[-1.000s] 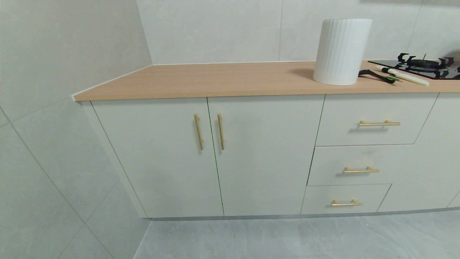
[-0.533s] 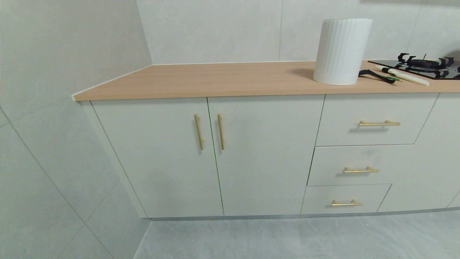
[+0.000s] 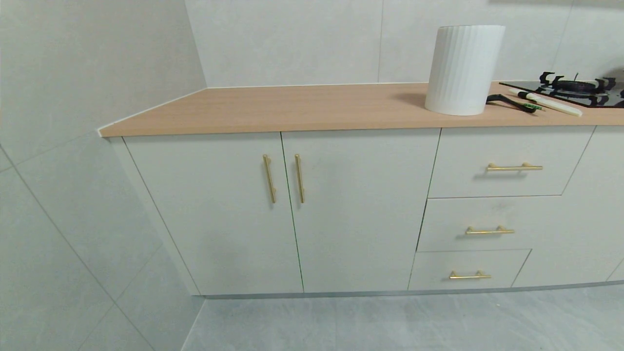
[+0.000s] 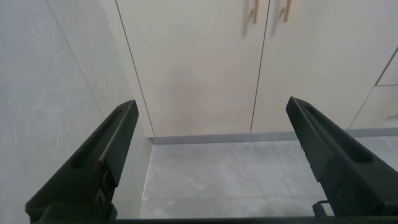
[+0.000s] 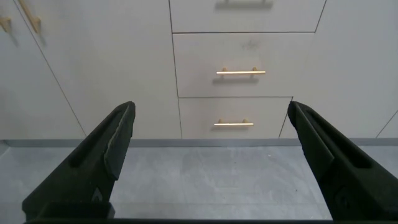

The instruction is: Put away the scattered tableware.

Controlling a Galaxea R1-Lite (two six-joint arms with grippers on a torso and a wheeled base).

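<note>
scattered tableware on wooden worktop (image 3: pixel 292 107): black-handled utensil (image 3: pixel 509 101) and long pale utensil (image 3: pixel 553 104) lying flat just right of tall white ribbed holder (image 3: pixel 463 70), by the edge of black hob (image 3: pixel 580 90). exact type too small to tell. left end effector (image 4: pixel 211 107) low over the floor, fingers wide apart, facing double cabinet doors (image 4: pixel 193 62). right end effector (image 5: pixel 211 107) likewise spread apart, facing lower drawers (image 5: pixel 249 50) with gold handles. well apart from the utensils.

Utensils (image 3: pixel 551 104) — flat beside white holder (image 3: pixel 463 68)
</note>
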